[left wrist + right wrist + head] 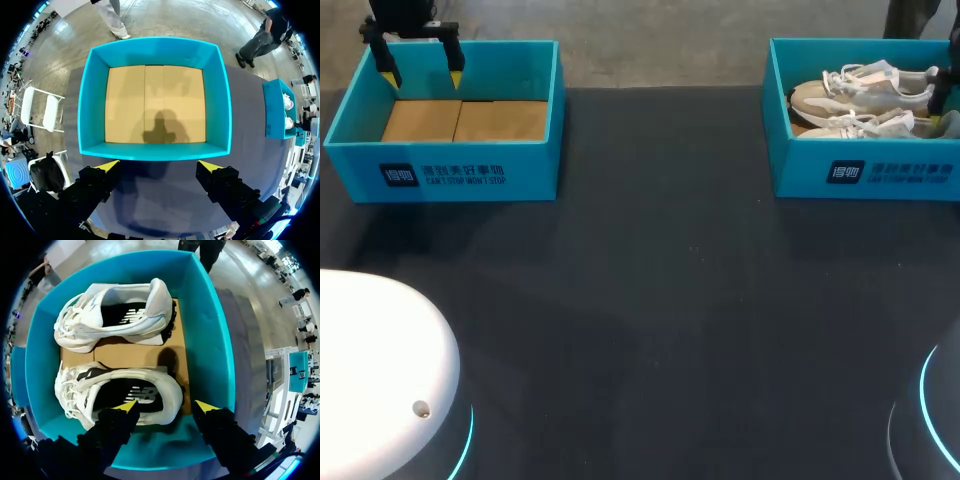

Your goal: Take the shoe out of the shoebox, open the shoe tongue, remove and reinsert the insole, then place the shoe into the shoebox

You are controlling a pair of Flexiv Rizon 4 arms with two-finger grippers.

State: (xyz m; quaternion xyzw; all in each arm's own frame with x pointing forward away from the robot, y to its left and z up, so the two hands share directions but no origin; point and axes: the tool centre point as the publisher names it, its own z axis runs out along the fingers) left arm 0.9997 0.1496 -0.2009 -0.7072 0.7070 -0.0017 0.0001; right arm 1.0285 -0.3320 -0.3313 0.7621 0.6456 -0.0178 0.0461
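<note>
**Head view.** Dark surface (650,300) carries two blue boxes, well apart, at its far corners.
- Left shoebox (440,170): brown cardboard floor showing.
- Left end effector (421,72): hangs over the left shoebox's far left part, yellow-tipped fingers apart.
- Right shoebox (865,175): holds the pair of shoes (860,95), white, one behind the other, toes toward the middle of the surface.
- Right end effector (945,95): only a dark edge shows at the right shoebox's right end. Finger state cannot be read from this view.

**Left wrist view.**
- Left end effector (159,165): fingers spread wide, tips level with the near wall of the left shoebox (92,100).
- Its shadow falls on the cardboard floor (155,105).
- Right shoebox (272,110): visible far off to the side.

**Right wrist view.**
- Right end effector (166,407): fingers apart, above the heel end of the near shoe (125,390).
- One tip sits over the near shoe's opening, the other beyond its heel, over the box floor. Contact cannot be told.
- Far shoe (120,310): lies parallel behind the near shoe, on the cardboard.
- Both shoes are inside the right shoebox (207,340).
</note>
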